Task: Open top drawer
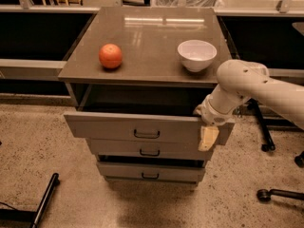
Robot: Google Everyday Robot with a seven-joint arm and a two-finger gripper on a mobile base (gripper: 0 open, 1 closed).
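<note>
The top drawer (118, 126) of the grey-taupe cabinet stands pulled out, with a dark gap showing behind its front. Its small dark bracket handle (146, 135) is at the centre of the front. The two narrower drawers (147, 151) sit below it, pushed further in. My gripper (208, 139) hangs over the right end of the top drawer's front, on the white arm (247, 87) that comes in from the right. It is well to the right of the handle.
An orange (110, 56) and a white bowl (196, 54) sit on the cabinet top (152, 37). Dark recessed areas lie to the left and right of the cabinet. Chair legs with castors (266, 146) stand on the speckled floor at the right, and a dark bar (45, 201) lies at the lower left.
</note>
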